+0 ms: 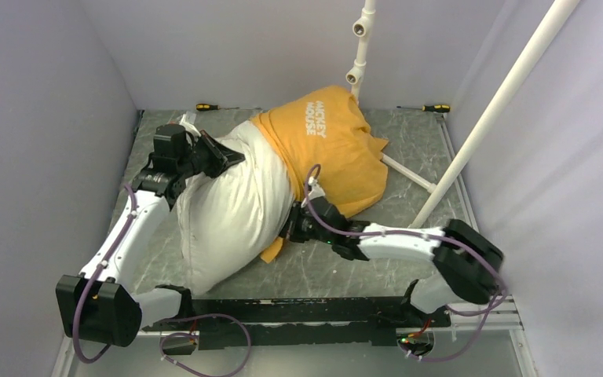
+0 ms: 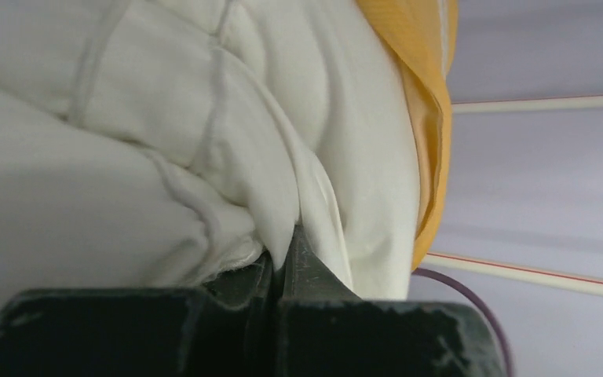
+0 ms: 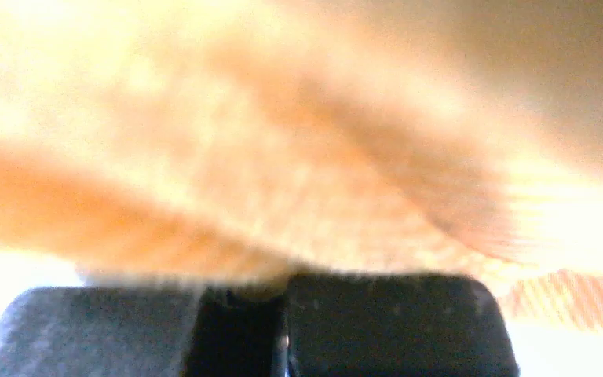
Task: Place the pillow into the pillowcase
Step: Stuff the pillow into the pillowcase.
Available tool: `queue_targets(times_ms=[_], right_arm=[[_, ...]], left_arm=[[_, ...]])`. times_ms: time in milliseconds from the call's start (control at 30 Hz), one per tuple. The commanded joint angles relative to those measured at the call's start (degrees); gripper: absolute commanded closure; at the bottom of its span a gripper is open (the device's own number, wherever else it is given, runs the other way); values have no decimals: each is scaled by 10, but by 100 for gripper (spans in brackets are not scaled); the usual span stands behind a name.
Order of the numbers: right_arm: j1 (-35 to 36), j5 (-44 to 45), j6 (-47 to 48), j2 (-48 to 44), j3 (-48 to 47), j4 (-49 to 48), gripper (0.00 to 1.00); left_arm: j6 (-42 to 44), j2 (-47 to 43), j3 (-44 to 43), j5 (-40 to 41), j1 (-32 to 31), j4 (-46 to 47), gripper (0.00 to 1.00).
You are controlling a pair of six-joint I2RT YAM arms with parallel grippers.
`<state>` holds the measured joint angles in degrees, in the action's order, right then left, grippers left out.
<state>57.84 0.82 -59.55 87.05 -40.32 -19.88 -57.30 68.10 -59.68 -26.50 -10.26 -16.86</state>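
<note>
The white pillow (image 1: pixel 228 212) lies slantwise across the table, its far end inside the orange-yellow pillowcase (image 1: pixel 334 145). My left gripper (image 1: pixel 224 157) sits at the pillow's upper left side, shut on a fold of white fabric. The left wrist view shows that fold pinched between the closed jaws of the left gripper (image 2: pixel 286 255), with the pillow (image 2: pixel 165 141) bulging above and the pillowcase (image 2: pixel 428 102) edge at the right. My right gripper (image 1: pixel 292 228) is at the pillowcase's near hem beside the pillow. In the right wrist view, blurred orange pillowcase (image 3: pixel 283 157) fills the frame, and the right gripper (image 3: pixel 283 294) is shut on it.
A white pipe stand (image 1: pixel 359 47) rises behind the pillowcase, and a long white pipe (image 1: pixel 495 110) slants down to the table at the right. Two screwdrivers (image 1: pixel 204 106) (image 1: pixel 437 107) lie along the back edge. Grey walls enclose the dark mat (image 1: pixel 408 157).
</note>
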Motion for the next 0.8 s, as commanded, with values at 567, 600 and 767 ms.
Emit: queue_targets(times_ms=[567, 600, 767], right_arm=[[-15, -57, 29, -281, -64, 193, 100], [-16, -52, 28, -281, -63, 191, 100], [-22, -56, 47, -246, -102, 226, 100]], left_arm=[[138, 54, -99, 166, -33, -269, 71], [161, 66, -134, 177, -33, -316, 53], [231, 64, -240, 261, -32, -508, 22]])
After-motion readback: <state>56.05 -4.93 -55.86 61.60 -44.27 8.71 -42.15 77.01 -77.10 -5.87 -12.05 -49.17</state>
